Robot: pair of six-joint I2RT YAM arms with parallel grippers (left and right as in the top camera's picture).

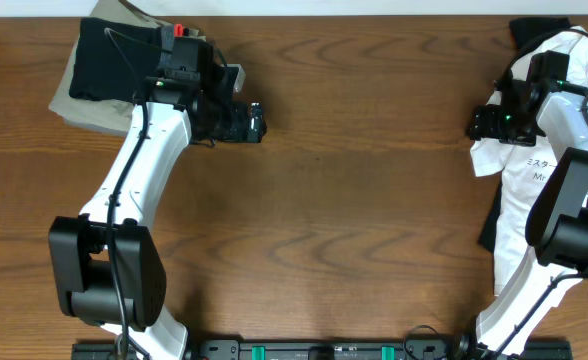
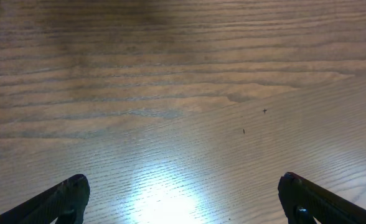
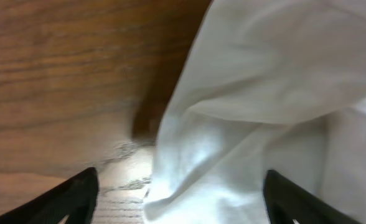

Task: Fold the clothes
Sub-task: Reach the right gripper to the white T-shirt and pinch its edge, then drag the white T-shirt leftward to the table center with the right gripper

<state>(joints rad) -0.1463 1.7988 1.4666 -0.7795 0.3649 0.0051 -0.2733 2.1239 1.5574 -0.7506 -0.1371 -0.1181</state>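
A robot lab bench is indicated: a bare wood-grain table is worked by a white-and-black left arm and right arm, both fixed to a black rail at the table's near edge. Dark clothes are heaped at the table's far-left corner, a white shirt at its right edge.

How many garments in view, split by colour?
White: 1, the T-shirt
Black: 2, the folded black garment and the black piece under the T-shirt; its full extent is hidden
Beige: 1, the beige garment under the folded black garment
Total: 4
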